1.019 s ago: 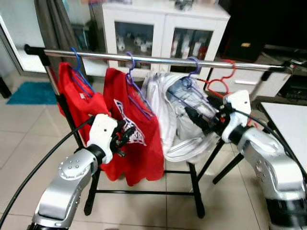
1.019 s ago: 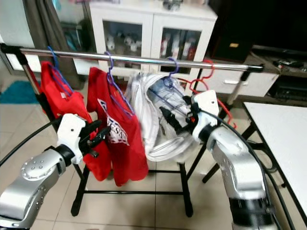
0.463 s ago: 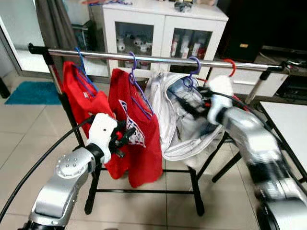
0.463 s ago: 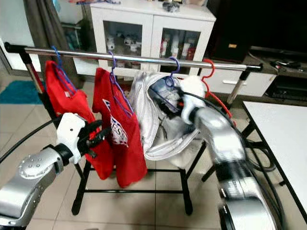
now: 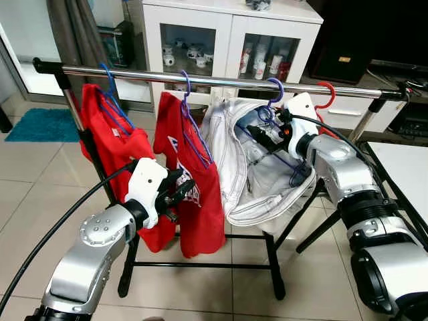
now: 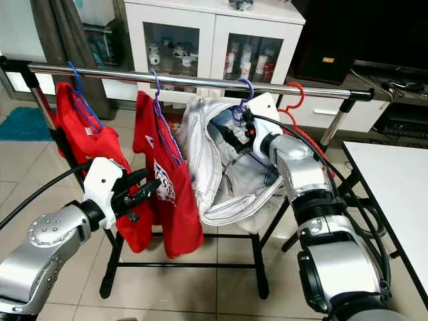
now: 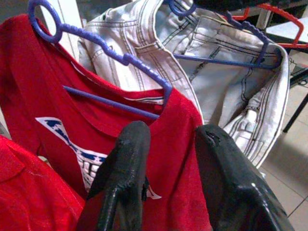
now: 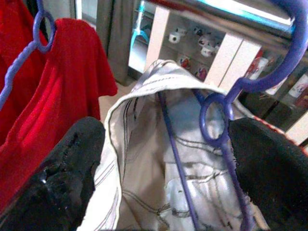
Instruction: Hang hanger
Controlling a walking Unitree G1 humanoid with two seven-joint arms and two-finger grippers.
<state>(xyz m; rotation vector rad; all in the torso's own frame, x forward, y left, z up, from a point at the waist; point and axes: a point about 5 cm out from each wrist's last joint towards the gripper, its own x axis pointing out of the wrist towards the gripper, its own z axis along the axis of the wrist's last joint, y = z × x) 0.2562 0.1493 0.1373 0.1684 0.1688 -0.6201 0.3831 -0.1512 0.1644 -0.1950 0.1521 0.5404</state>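
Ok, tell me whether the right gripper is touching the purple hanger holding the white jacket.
Cannot tell. In the right wrist view the purple hanger sits between the open right gripper fingers, but contact isn't plain.

I log one purple hanger [image 5: 271, 110], hooked on the rail [image 5: 221, 81], carrying a pale denim jacket [image 5: 244, 167].

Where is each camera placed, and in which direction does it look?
Left eye view: on the head, looking forward and down at the clothes rail; both silver arms show.
Right eye view: the same scene from slightly to the side.
Left wrist view: on the left wrist, looking along the left gripper at the red T-shirt.
Right wrist view: on the right wrist, looking past the open right gripper at the denim jacket on its purple hanger.
Both wrist views share the jacket.
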